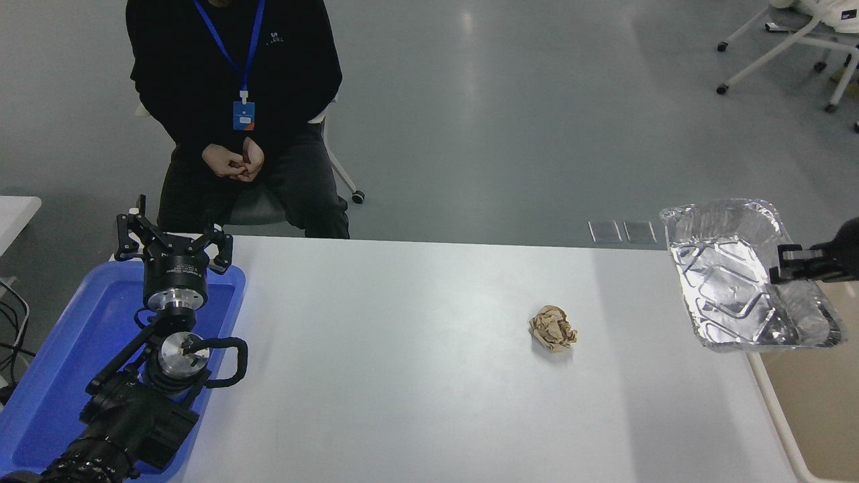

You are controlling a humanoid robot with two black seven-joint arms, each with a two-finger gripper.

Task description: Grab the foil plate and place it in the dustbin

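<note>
The foil plate [731,275], a shiny silver tray with a crinkled bottom, hangs tilted in the air above the table's right edge, partly over the dustbin. My right gripper [784,263] comes in from the right edge and is shut on the plate's right rim. The beige dustbin [815,402] stands beside the table at the lower right; the plate hides its far part. My left arm is parked at the lower left, its gripper [173,240] open above the blue tray.
A crumpled brown paper ball [553,328] lies on the white table [402,349] right of centre. A shallow blue tray [60,376] sits at the left. A person [235,100] sits at the far side, hands clasped. Wheeled chairs stand at the far right.
</note>
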